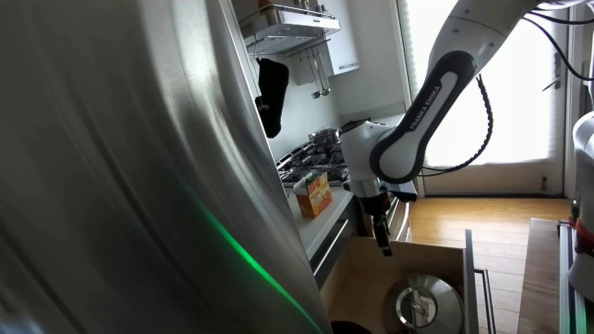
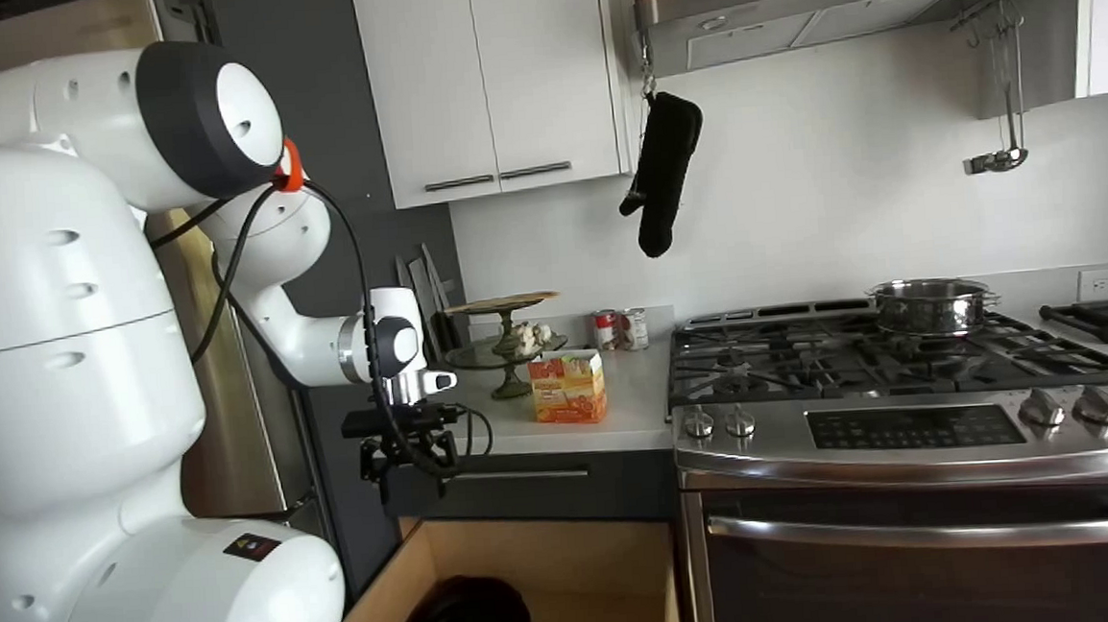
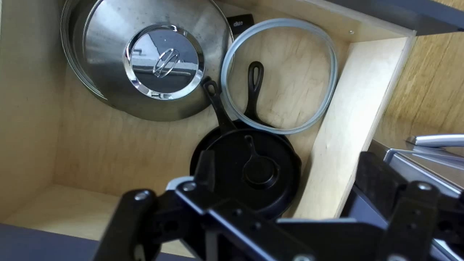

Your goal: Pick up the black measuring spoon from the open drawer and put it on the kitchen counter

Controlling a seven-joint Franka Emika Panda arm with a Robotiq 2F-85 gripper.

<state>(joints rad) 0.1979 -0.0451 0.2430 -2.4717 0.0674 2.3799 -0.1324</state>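
Down in the drawer (image 3: 127,152), the wrist view shows the black measuring spoon (image 3: 259,169) lying on a black pan (image 3: 228,159), the gripper (image 3: 288,163) spread, holding nothing. The spoon looks stiff, probably dense; best pinched by its slim handle (image 3: 251,148). Neither exterior view shows it; the counter (image 2: 636,392) stands behind the drawer

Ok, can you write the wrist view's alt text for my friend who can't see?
A small black measuring spoon lies in a black pan stacked on another, inside an open drawer. The robot's open gripper reaches in from the bottom; a big silver lid and a pale ring lie farther up.
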